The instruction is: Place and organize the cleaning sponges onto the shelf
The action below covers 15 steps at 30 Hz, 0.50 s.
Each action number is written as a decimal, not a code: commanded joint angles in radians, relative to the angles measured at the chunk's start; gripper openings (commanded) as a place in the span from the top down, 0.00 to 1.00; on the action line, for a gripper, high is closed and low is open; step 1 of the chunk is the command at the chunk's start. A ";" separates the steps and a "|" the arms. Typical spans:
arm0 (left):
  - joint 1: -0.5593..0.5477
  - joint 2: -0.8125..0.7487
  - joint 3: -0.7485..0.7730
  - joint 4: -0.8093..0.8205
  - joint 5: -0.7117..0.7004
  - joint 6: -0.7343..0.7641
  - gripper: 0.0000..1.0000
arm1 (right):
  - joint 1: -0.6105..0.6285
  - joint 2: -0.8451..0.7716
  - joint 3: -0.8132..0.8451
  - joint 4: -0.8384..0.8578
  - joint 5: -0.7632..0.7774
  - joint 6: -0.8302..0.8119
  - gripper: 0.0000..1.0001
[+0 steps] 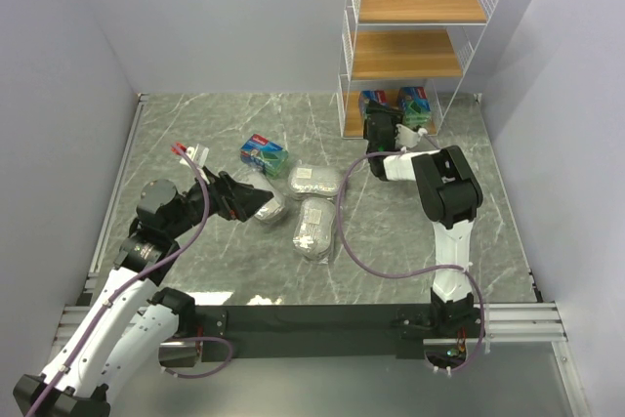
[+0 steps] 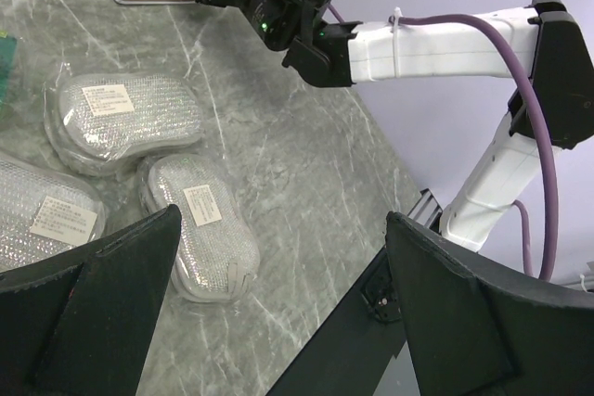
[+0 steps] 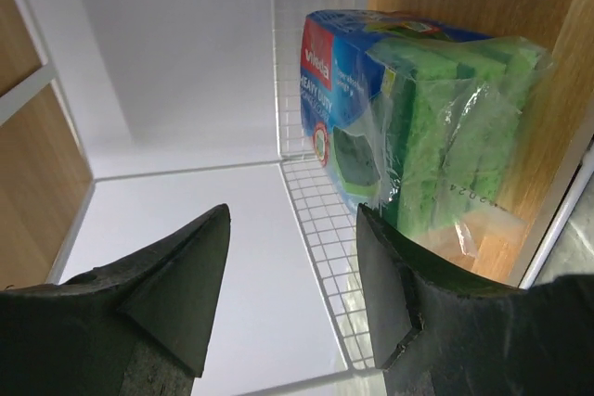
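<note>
Right pincer [image 3: 292,229]: part open, gripping nothing, nosed into the lowest tier of the shelf [image 1: 405,56]. Green sponge pack [image 3: 418,127] stands just ahead, off to one finger's side, not touching. Left pincer [image 2: 283,229]: spread, empty, above the desk [image 2: 306,155]. Three silvery packs [image 2: 121,113] lie below and ahead.

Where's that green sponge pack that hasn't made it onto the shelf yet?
In the overhead view the green sponge pack lies on the grey table, left of centre, beside the nearest silvery oval pack and a little beyond the left claw.
</note>
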 commanded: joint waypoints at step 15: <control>-0.004 -0.041 -0.003 0.012 -0.021 0.000 0.01 | -0.083 -0.232 -0.425 0.627 -0.218 -0.210 0.36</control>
